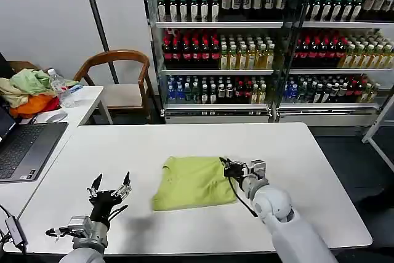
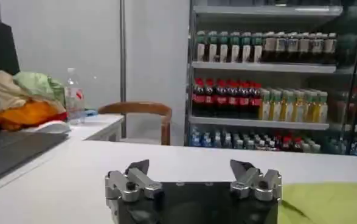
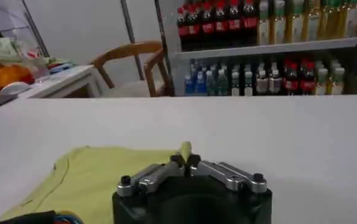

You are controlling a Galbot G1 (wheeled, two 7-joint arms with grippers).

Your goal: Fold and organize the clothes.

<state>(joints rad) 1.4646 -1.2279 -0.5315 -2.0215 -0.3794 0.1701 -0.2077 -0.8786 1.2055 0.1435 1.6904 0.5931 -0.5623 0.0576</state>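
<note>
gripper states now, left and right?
Left gripper: open, empty, over the table.
Right gripper: shut on the T-shirt edge.

The left arm sits low at the robot's near left, its pincer (image 1: 109, 189) pointing forward with the two fingers (image 2: 137, 168) spread wide apart and nothing between them. The right arm reaches forward from the near right, its rounded white wrist leading to the right pincer (image 1: 225, 164), which points toward the robot's left. Its fingertips (image 3: 177, 161) are pressed together, meeting at the tips.
</note>
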